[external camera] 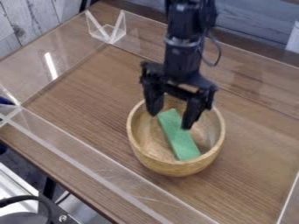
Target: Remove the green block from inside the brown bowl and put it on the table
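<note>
The brown bowl [152,153] sits on the table [82,96] right of centre, toward the front. The green block [179,140] lies flat inside it, running diagonally from the far left to the near right. My gripper [173,112] hangs point-down over the bowl with its dark fingers spread wide, one fingertip [152,111] at the bowl's left inner side and the other over the block's far end. It is open and nothing is held. The block's far end is partly covered by the fingers.
Low clear acrylic walls [70,149] edge the table on all sides. A clear bracket [107,28] stands at the back left corner. A grey plank wall lies beyond the back edge.
</note>
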{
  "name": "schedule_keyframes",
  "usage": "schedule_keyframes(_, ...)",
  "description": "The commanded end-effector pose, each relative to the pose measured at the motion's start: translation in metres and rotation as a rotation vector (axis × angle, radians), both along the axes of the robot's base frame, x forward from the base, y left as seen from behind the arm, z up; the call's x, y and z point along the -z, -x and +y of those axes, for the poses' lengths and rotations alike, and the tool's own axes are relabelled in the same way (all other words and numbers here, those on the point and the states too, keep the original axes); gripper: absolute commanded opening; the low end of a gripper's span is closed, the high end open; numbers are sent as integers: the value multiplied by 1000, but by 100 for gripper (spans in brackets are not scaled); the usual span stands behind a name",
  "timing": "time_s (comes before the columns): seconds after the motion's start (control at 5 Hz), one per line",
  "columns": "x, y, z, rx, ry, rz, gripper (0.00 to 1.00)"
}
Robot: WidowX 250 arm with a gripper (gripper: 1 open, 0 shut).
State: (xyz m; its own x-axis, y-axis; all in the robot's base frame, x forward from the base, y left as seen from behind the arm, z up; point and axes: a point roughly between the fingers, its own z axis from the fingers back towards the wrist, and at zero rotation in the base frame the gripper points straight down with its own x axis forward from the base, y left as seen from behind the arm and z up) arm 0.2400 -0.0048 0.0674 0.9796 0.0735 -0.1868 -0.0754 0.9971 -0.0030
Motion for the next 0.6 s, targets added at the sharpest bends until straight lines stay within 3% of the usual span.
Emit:
schedule_keyframes(0.0,3,-1,5,-47,7,-58,100)
schedule_keyframes(0.4,20,0,2,-82,11,-48,100)
